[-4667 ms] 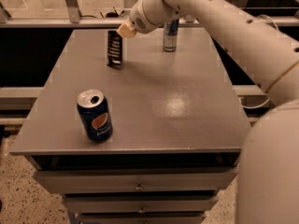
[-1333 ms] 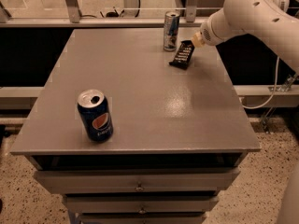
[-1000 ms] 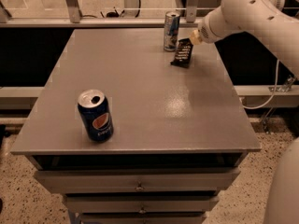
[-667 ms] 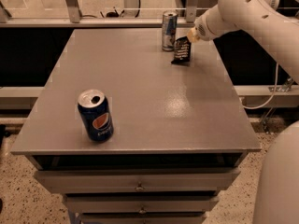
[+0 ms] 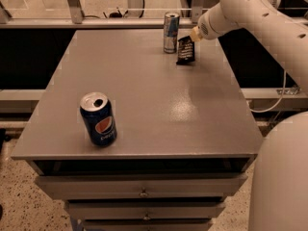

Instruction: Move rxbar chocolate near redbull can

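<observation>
The rxbar chocolate (image 5: pixel 186 50), a black wrapper with pale lettering, stands nearly upright at the far right of the grey table (image 5: pixel 144 95). Its lower end is at the table top. My gripper (image 5: pixel 193 34) is at the bar's top end and is opening. The redbull can (image 5: pixel 171 32), slim and silver-blue, stands upright just left of the bar, a small gap apart. My white arm (image 5: pixel 250 8) reaches in from the right.
A dark-blue Pepsi can (image 5: pixel 98 119) stands upright at the table's front left. Drawers (image 5: pixel 142 192) sit below the table's front edge. A rail (image 5: pixel 96 24) runs behind the table's far edge. The robot's white body (image 5: pixel 281 177) fills the lower right.
My gripper carried the bar from the far left of the table to beside the redbull can. In the last second the bar moved slightly left and tipped more upright.
</observation>
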Robot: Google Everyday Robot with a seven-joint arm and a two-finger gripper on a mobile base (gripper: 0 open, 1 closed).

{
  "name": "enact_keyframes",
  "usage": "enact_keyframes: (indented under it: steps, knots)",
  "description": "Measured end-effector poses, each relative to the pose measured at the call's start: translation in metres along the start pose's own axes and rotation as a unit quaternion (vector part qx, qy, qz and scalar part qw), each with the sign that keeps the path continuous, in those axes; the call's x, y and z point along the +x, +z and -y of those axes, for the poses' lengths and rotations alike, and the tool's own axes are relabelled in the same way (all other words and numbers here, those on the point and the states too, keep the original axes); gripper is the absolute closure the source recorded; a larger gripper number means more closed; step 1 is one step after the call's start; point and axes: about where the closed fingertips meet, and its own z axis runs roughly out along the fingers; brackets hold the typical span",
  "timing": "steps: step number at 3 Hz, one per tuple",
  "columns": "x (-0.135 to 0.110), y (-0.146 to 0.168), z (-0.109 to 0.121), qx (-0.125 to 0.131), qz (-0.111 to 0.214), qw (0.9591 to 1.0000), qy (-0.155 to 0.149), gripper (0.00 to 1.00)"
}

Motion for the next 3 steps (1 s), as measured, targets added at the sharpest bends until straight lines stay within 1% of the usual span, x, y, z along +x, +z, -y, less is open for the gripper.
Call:
enact_keyframes:
  steps: [2, 3]
  knots:
    - [0.0049, -0.0003, -0.0007, -0.003, -0.004, 1.0, -0.003, 0.15]
    - [0.0091, -0.0025, -0.002, -0.008, -0.004, 0.9999, -0.007, 0.0]
